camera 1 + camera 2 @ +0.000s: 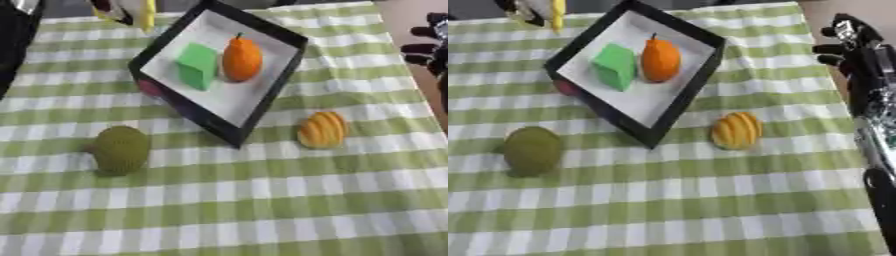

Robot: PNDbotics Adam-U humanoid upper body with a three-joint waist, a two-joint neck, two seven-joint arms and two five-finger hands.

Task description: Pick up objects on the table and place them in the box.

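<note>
My right robot hand (846, 42) sits at the upper right of the frame, off the edge of the tabletop (262, 210), forearm running down the right side; its dark fingers point left and they are open. My left arm is only a dark shape in the upper left corner, its hand partly in sight at the top edge, holding a yellow-and-white object. The black box (278, 92) lies tilted at upper centre, holding a green cube (198, 65) beside an orange fruit (241, 59). On the checked cloth, a striped orange object (323, 130) lies right of the box, an olive round object (121, 149) at lower left
</note>
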